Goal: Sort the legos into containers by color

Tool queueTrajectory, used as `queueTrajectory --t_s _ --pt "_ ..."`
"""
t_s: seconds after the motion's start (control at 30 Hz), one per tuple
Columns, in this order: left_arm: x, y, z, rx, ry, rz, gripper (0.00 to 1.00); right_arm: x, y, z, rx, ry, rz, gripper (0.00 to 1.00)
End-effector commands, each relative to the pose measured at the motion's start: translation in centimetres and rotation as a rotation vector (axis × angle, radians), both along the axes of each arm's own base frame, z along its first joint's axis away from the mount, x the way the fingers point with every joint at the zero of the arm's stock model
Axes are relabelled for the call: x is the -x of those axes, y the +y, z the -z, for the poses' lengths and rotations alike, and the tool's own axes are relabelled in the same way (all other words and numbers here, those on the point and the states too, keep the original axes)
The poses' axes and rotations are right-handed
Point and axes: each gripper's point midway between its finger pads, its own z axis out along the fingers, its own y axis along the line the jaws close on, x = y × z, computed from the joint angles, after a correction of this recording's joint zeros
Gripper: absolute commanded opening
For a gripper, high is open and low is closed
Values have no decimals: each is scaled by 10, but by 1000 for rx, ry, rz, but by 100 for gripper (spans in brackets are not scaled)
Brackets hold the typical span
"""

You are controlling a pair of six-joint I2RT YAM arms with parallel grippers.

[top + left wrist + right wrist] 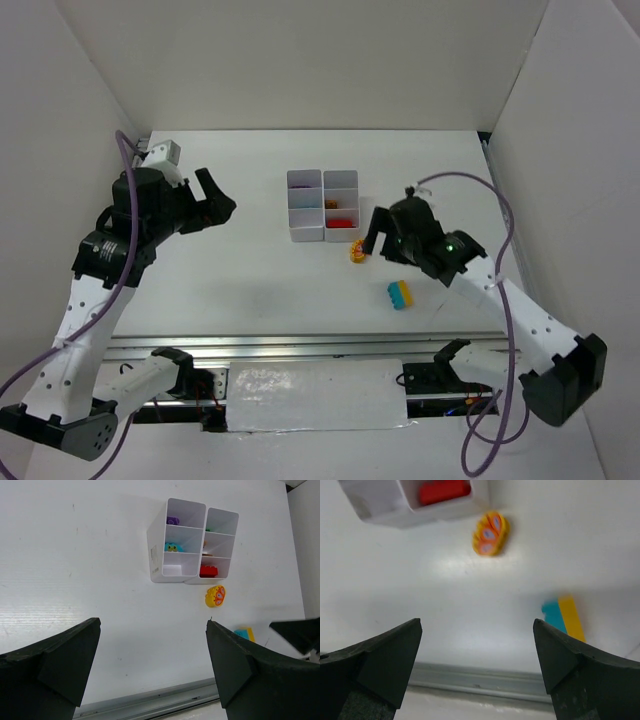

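Clearly both hands are empty. The right gripper (476, 630) stands wide open, its black wedge-shaped fingers (385, 655) touching nothing, hanging just off the near right corner of the white plastic six-compartment block (305, 232). Just beside that corner on the matte white table (250, 270) lies a rounded orange-yellow brick with a printed pattern (490, 533). A flat teal-and-yellow brick (565, 617) sits farther out on the same side. The left gripper (222, 200) is spread just as wide and grips nothing, well apart from the block's left wall. Inside the block, a glossy red brick (208, 571) fills the near right compartment. A purple piece (173, 520) lies far left and a teal printed one (173, 547) middle left.
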Motion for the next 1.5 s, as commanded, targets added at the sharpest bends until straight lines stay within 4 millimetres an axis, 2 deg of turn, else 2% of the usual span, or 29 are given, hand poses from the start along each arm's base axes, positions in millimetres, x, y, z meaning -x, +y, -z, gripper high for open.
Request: queueTrajectory --t_s 0.0,0.07,0.1,0.17,0.2,0.3,0.47,0.77,0.8,0.93,1.17,1.27,1.33,1.37,1.47 --pt "-10 -1 -3 9 -33 -6 100 65 -20 59 4 229 20 100" --pt "-12 -6 2 18 -26 18 100 79 -30 72 13 269 55 98" --pt "-13 -8 1 25 -37 25 100 88 -34 85 13 301 77 98" --pt "-15 -12 3 37 -39 42 100 97 -37 101 18 355 99 97" --pt "-18 -14 4 39 -40 46 100 104 -41 116 45 401 108 96" --pt "-19 -20 8 29 -28 91 100 100 -51 129 105 408 171 94" --pt "-12 -42 7 75 -33 228 99 91 -52 148 150 432 201 93" --pt "-6 -48 5 75 -63 282 100 75 -66 150 239 424 242 93" --pt "-5 -49 5 81 -63 291 100 69 -64 147 240 416 233 93" --pt "-1 -57 -2 94 -83 349 100 58 -59 154 264 444 154 97" --pt "3 -67 -9 107 -106 424 100 44 -50 156 259 429 69 97" --pt "2 -69 -9 111 -107 432 99 38 -44 163 261 446 29 93" --pt "0 -68 -8 105 -103 426 99 37 -39 168 254 455 2 79" --pt "-1 -67 -11 101 -109 421 100 37 -39 169 252 459 6 66" --pt "-3 -65 -11 88 -109 412 100 37 -36 173 236 458 1 54"
